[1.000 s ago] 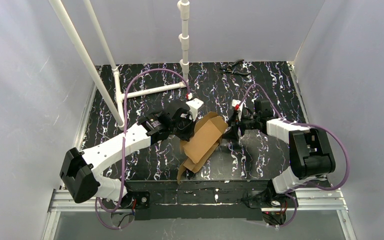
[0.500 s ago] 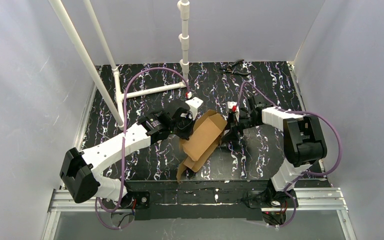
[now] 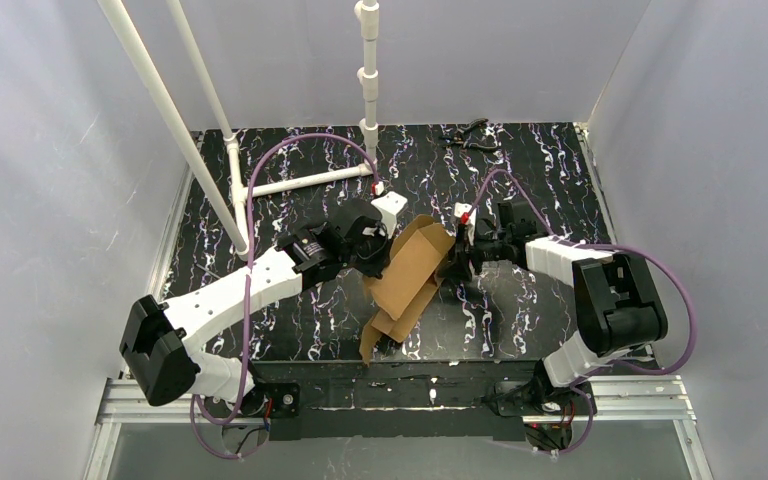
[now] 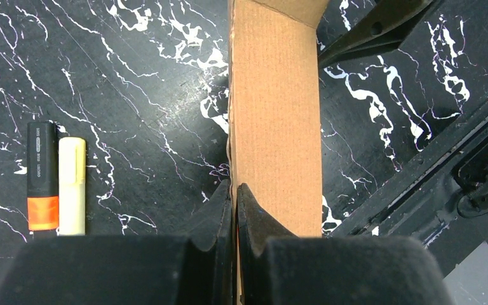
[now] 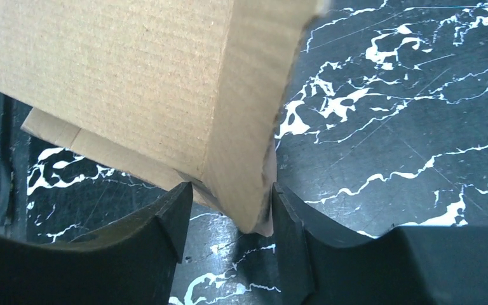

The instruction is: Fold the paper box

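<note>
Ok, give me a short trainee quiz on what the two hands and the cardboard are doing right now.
1. True or false: the left hand is shut on an edge of the paper box.
2. What lies right beside the orange-tipped black marker? A) a pale yellow stick B) a roll of tape C) a screwdriver
3. Short answer: what does the right hand hold between its fingers?

Key: 1 true. 2 A. 3 nothing yet; it is closing on the paper box, at a folded corner.
</note>
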{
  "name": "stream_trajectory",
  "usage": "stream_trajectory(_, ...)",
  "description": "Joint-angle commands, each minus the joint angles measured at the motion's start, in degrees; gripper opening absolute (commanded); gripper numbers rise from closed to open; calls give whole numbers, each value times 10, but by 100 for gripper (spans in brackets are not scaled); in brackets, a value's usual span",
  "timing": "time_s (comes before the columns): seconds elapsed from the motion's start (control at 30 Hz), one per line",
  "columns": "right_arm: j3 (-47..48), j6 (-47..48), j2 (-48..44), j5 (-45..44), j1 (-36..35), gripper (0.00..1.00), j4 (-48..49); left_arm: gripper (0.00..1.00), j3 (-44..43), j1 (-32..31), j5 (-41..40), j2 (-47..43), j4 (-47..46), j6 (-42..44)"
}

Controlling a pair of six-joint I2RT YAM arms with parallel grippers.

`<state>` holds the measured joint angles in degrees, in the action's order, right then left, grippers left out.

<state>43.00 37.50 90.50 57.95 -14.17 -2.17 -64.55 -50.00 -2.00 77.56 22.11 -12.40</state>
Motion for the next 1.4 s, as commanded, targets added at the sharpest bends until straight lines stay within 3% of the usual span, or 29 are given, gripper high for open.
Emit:
stream_trajectory(0.0, -23, -91, -25, -34, -9, 56, 125, 0, 6, -11, -20, -13, -6, -3)
stream_trajectory(0.47, -44, -113, -45, -97, -38, 39, 165, 0, 29, -26, -46, -35, -40, -34)
stream_trajectory(0.77, -48, -134, -56, -106, -47, 14, 187, 0, 42, -26, -69, -45, -45, -78)
stream_trajectory(0.93, -35, -153, -65, -112, -47, 4, 176, 0, 38, -24, -82, -47, -37, -118)
stream_trajectory(1.03, -2, -136, -69, -128, -47, 2, 113, 0, 32, -18, -76, -47, -30, -146)
stream_trajectory(1.37, 161, 15, -15, -220, -61, 2, -250, 0, 33, 11, -70, -48, -20, -177)
